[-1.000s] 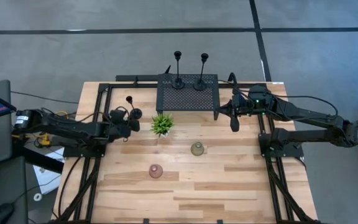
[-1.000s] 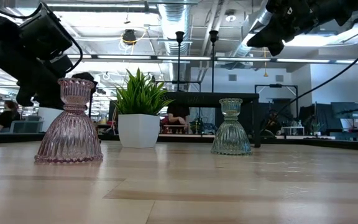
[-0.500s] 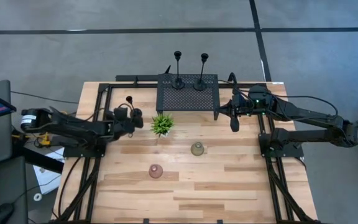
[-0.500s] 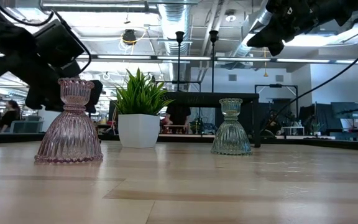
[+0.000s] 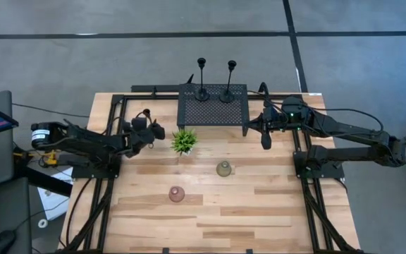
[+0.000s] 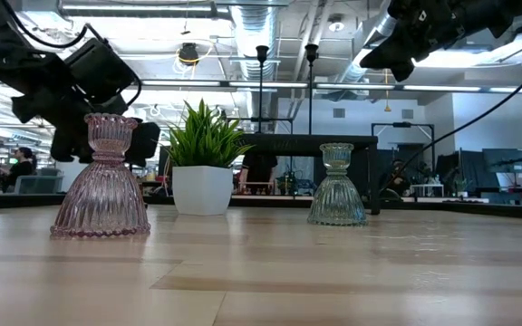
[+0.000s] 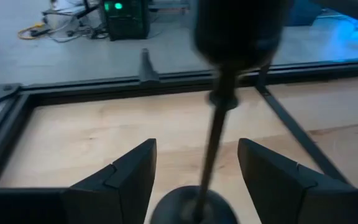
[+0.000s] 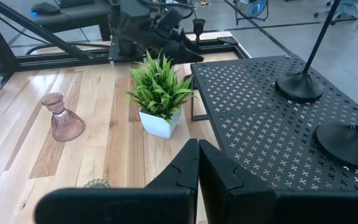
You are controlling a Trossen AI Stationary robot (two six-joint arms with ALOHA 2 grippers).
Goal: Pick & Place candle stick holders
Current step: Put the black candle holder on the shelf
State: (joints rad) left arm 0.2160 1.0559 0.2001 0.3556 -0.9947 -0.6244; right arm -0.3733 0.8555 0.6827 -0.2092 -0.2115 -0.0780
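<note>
A slim black candle stick holder (image 5: 147,116) stands on its round base on the table's far left part. My left gripper (image 5: 154,131) is open, one finger on each side of that holder's stem (image 7: 215,140). Two more black holders (image 5: 201,90) (image 5: 228,93) stand on the black mesh rack (image 5: 212,109). The greenish glass cup (image 5: 223,168) and the pinkish one (image 5: 177,194) stand on the wood nearer the front. My right gripper (image 5: 265,138) is shut and empty, in the air right of the rack. My left gripper's fingers (image 7: 129,177) come level from the table's left side and flank the holder's slim stem. Whether they touch it I cannot tell. The holder stands upright on the table.
A small green potted plant (image 5: 183,141) stands just right of my left gripper, between it and the rack's front. Black frame rails (image 5: 111,127) run along the table's left and right sides. Bare wood lies around both glass cups.
My left gripper has gone toward the table's right edge, up to the standing black holder, and its fingers now flank the stem. The holder has stayed where it was.
</note>
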